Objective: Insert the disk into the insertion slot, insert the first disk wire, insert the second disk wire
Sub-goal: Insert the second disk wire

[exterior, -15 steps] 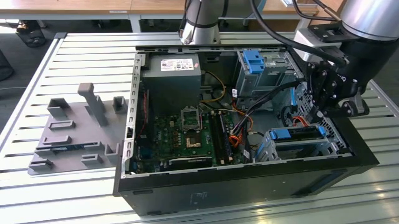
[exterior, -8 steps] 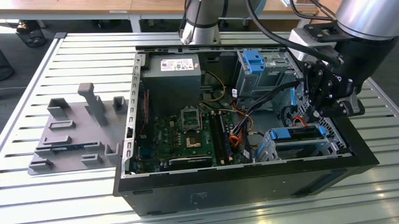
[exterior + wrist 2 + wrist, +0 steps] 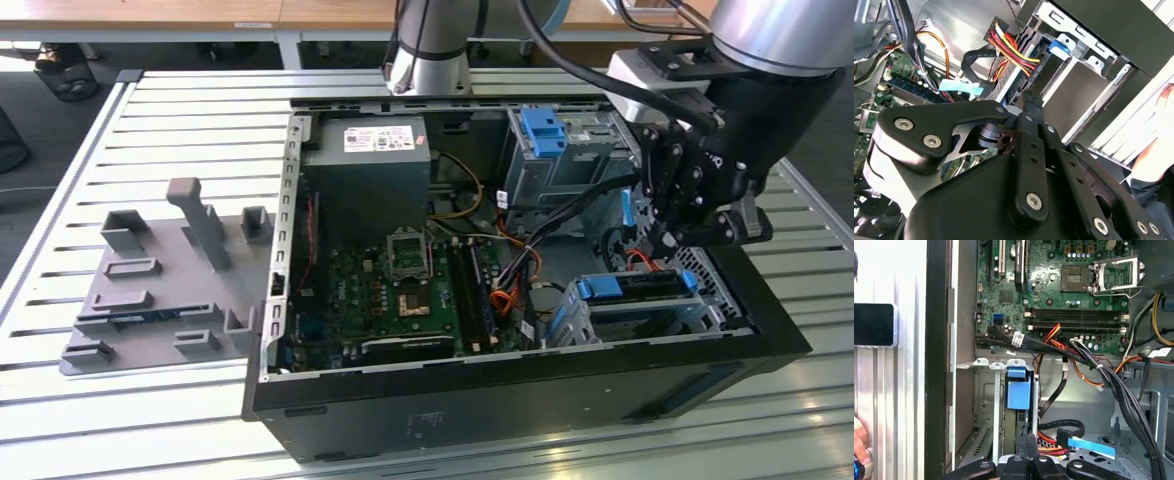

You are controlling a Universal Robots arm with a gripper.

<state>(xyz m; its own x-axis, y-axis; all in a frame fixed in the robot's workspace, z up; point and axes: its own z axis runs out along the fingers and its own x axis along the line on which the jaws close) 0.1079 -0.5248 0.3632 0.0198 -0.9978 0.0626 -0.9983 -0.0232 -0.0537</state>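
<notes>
The disk (image 3: 638,287) in its blue caddy sits inside the insertion slot (image 3: 701,318), a low grey cage at the case's corner on the exterior view's right. The caddy's blue end (image 3: 1018,390) (image 3: 1059,47) shows in both wirst views between the cage walls (image 3: 985,405) (image 3: 1093,59). My gripper (image 3: 690,238) hangs just above and behind the cage, fingers pressed together (image 3: 1027,444) (image 3: 1028,100), with nothing visible between them. A red, yellow and black wire bundle (image 3: 1013,52) runs to the disk's rear beside the fingertips. A black cable with a light blue tab (image 3: 1089,444) (image 3: 961,88) lies loose nearby.
The open black computer case (image 3: 534,400) lies on a slatted metal table (image 3: 200,110). A taller grey bay with a blue tab (image 3: 541,130) stands at the back. A grey fixture plate (image 3: 160,290) lies on the exterior view's left. A person's hand (image 3: 859,442) rests outside the case wall.
</notes>
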